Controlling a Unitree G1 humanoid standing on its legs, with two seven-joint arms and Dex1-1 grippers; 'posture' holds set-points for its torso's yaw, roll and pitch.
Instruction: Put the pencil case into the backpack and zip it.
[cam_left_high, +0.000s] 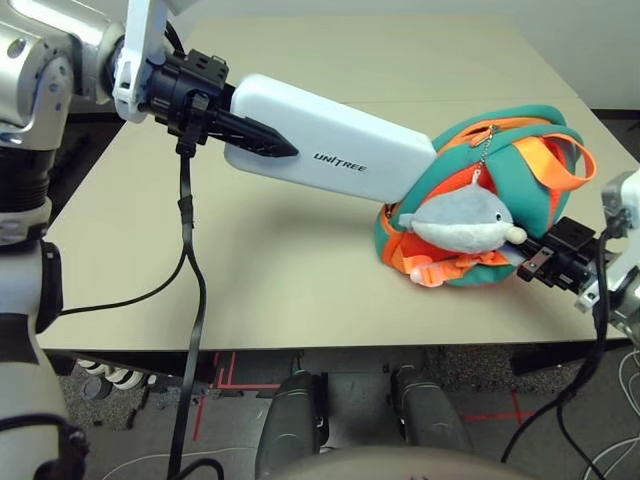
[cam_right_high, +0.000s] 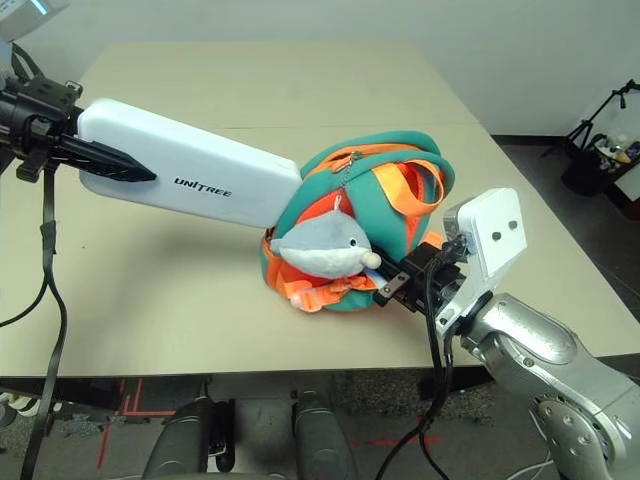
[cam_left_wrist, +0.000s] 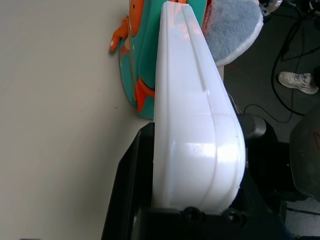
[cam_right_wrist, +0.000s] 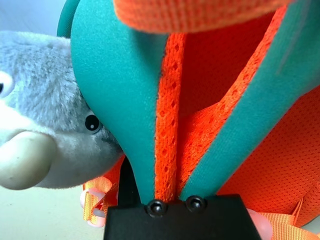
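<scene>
The white pencil case (cam_left_high: 330, 140) with "UNITREE" lettering slants down from upper left to lower right above the table. My left gripper (cam_left_high: 275, 146) is shut on its left end, one black finger lying across its top face. Its right end is tucked into the open top of the orange and teal backpack (cam_left_high: 530, 190), which lies on its side near the table's right front corner. A grey plush dolphin charm (cam_left_high: 465, 220) hangs on a chain over the bag's front. My right gripper (cam_left_high: 535, 262) is shut on a teal-edged orange part of the backpack (cam_right_wrist: 165, 125) at its lower right.
The beige table (cam_left_high: 300, 290) stretches behind and to the left of the bag. Its front edge and right edge run close to the backpack. A black cable (cam_left_high: 190, 300) hangs from my left wrist down over the front edge.
</scene>
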